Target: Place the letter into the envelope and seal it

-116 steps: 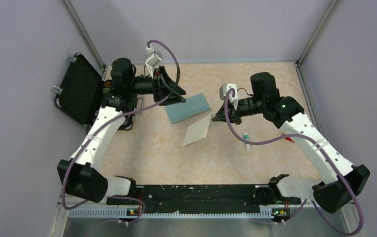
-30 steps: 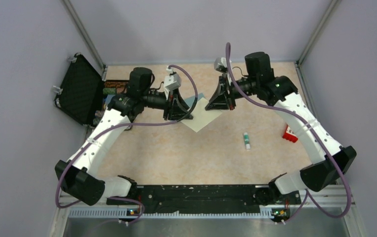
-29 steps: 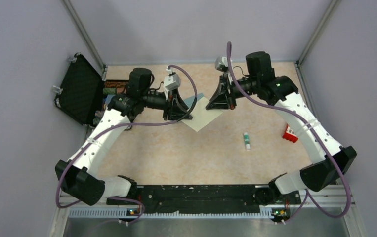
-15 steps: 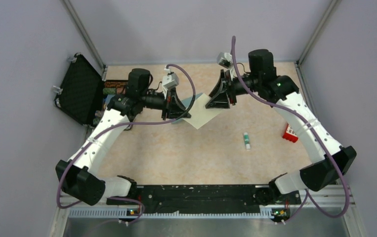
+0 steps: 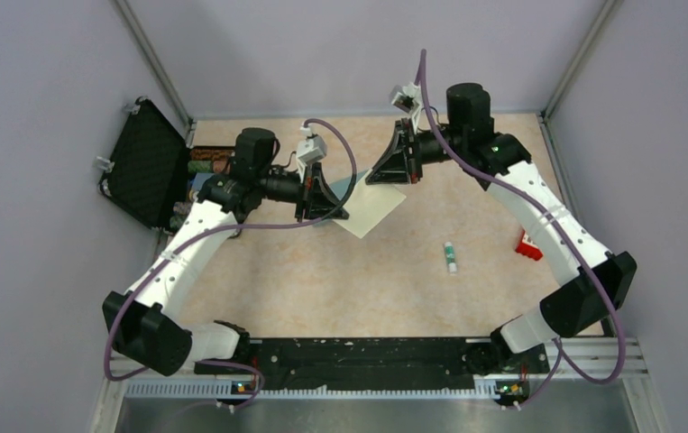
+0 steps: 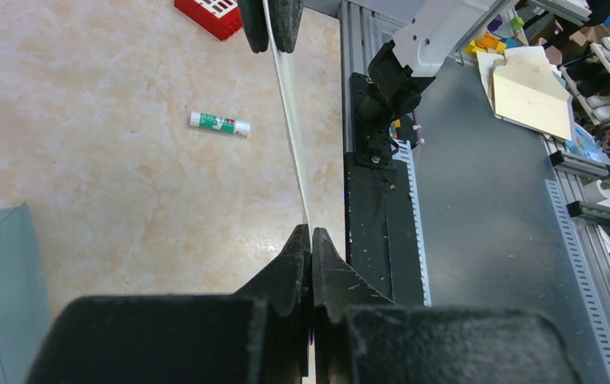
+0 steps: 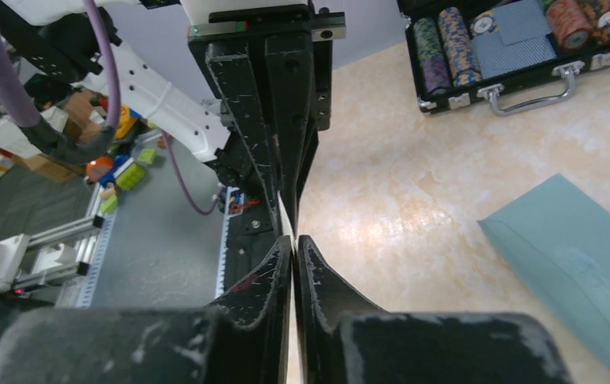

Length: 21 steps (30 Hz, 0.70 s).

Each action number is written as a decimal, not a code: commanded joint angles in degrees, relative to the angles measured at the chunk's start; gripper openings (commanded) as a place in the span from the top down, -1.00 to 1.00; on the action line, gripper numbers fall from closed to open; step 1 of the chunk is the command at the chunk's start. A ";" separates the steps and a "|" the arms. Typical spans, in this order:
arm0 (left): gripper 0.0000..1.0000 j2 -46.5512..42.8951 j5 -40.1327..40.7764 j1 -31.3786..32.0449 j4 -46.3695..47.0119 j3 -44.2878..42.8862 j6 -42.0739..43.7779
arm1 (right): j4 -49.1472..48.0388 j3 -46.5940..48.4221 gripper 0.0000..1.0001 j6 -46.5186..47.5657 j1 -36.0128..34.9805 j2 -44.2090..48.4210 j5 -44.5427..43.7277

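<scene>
Lilac-grey walls box in a table topped with smooth, beige, marble-patterned laminate. The envelope, a flat teal blue-grey paper rectangle with a faint diagonal flap seam, lies on the table toward the back, just beside and below the left gripper. From above that gripper and the letter together hide most of it.

The letter, a thin, pale beige sheet, is held between the two arms and shows only its edge to either wrist camera. The left gripper has its scuffed black fingers clenched on the sheet's left corner. The right gripper pinches the opposite edge, its jaws nearly together with the paper between them. Whether the sheet's lowest corner touches the table cannot be told.

To the right, well apart from the paper, a small white glue stick with a green label lies on the laminate. Beyond it, a red slotted plastic block sits near the right arm. Against the left wall stands an open black case with a textured lid, holding stacked poker chips and cards.
</scene>
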<state>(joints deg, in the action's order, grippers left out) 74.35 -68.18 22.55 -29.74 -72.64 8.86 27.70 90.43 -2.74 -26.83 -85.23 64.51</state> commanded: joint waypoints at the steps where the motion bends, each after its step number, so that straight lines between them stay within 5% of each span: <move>1: 1.00 -2.30 -1.49 -0.05 2.70 0.90 -1.05 | -5.52 1.76 1.00 -3.93 0.12 -0.36 3.30; 4: 0.36 -2.72 1.15 -0.15 4.61 0.95 -4.10 | -4.77 1.83 1.00 -3.08 0.11 -0.48 3.30; 7: 0.04 -2.81 2.64 -0.41 8.52 0.43 -8.35 | -2.97 1.60 1.00 -0.71 0.06 -0.46 3.65; 21: 0.24 1.07 -1.91 -0.47 19.63 -1.83 -20.18 | -1.52 1.46 1.00 1.16 -0.81 -0.19 1.98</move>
<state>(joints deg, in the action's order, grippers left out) 74.61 -68.40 22.17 -15.79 -72.10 -7.60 26.63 90.43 -2.74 -27.24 -85.73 66.67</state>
